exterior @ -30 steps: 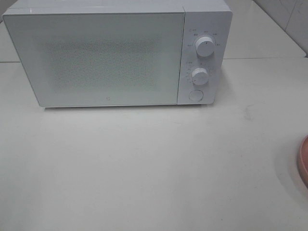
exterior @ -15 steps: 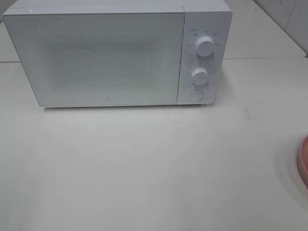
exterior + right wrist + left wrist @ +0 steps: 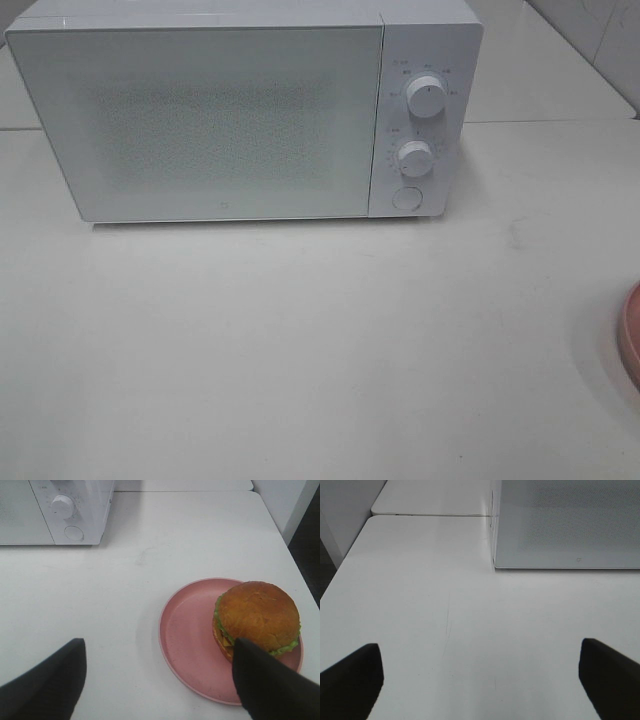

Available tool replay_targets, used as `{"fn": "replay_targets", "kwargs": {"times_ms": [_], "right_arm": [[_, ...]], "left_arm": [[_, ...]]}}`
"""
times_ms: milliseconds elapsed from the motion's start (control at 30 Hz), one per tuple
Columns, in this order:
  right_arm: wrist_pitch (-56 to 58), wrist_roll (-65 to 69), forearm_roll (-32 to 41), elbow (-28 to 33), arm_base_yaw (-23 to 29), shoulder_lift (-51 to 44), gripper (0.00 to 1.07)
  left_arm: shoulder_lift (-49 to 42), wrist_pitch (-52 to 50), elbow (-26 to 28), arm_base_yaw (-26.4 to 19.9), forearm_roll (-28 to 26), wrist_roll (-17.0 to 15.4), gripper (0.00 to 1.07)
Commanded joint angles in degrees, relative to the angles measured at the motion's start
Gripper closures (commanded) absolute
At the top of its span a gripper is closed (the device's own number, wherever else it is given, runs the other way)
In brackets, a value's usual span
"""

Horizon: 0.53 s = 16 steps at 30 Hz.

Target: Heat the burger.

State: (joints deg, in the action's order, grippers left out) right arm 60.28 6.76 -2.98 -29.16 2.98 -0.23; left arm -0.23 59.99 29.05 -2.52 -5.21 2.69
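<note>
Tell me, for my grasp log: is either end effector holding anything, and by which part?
Nothing held. Both end effectors are open and empty; the burger sits untouched on its pink plate.

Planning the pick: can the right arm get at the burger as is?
Probably yes. The right gripper is open, nothing lies between it and the burger, which sits uncovered on the pink plate.

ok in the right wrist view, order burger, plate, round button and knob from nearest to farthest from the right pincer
1. Burger, right by one finger, on the plate's far side from the microwave.
2. Plate, under the burger, ahead of the open right pincer.
3. Round button, low on the microwave panel.
4. Knob, just beyond the button.
</note>
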Motion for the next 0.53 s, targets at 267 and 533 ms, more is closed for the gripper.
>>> {"fn": "replay_targets", "kwargs": {"times_ms": [267,533], "right_arm": [[-0.5,-0.5,0.0,-0.1,-0.4,-1.4,0.31],[-0.5,-0.5,0.0,-0.1,-0.4,-1.4,0.31]], "left_arm": [[-1.1,-0.5,-0.3,-0.1,-0.4,0.0,0.09],[-1.1,-0.5,-0.3,-0.1,-0.4,0.0,0.09]]}}
